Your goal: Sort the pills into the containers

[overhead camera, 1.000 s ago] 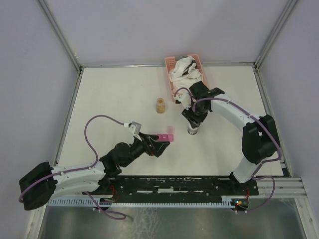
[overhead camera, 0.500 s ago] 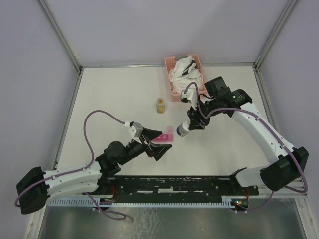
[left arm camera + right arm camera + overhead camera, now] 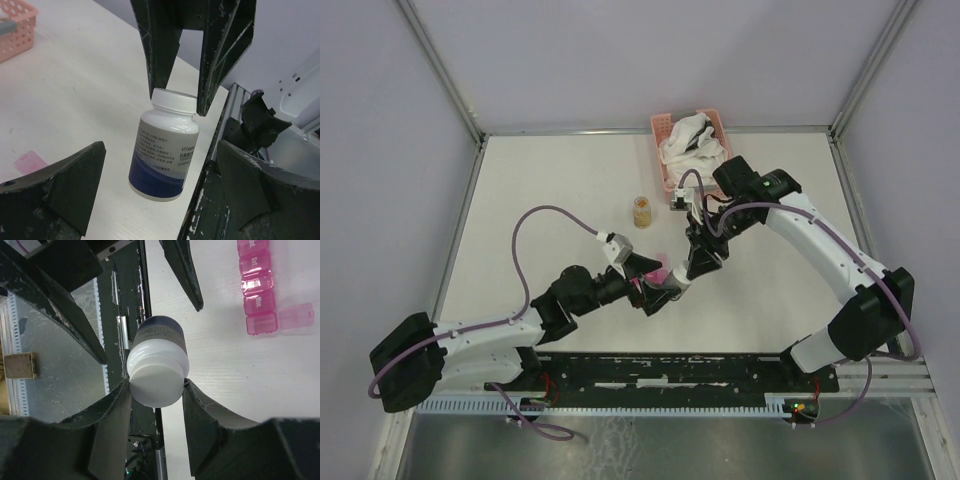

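Note:
A white pill bottle (image 3: 165,145) with a blue label hangs tilted above the table, and my right gripper (image 3: 156,384) is shut on its white cap (image 3: 155,377). My left gripper (image 3: 161,147) stands open, one finger on either side of the bottle's lower body, touching nothing. The pink containers strip (image 3: 257,290) lies on the table just beyond, with one end lid (image 3: 296,317) flipped open. In the top view the bottle (image 3: 674,287) sits between both grippers and the strip (image 3: 660,266) is partly hidden. No loose pills show.
A small amber jar (image 3: 642,211) stands upright behind the strip. A pink lattice basket (image 3: 665,175) with white cloths sits at the back right. The black base rail (image 3: 680,370) runs along the near edge, close under the bottle.
My right gripper has lifted the bottle off the table and carried it left, tilting it. My left arm has swung right, so its open jaws now flank the bottle.

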